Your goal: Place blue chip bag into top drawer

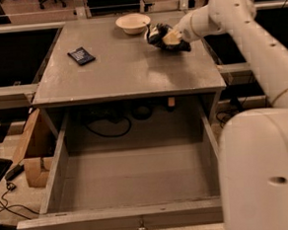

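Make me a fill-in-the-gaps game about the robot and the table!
The wide grey wooden drawer is pulled ___. The robot's tool is at the crinkled dark blue chip bag, which lies on the grey ___. Next to that bag stands ___ round cream bowl.
Missing words: open, table, one.

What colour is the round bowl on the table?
Cream bowl, camera view; the gripper is beside it, at the crinkled dark blue chip bag.
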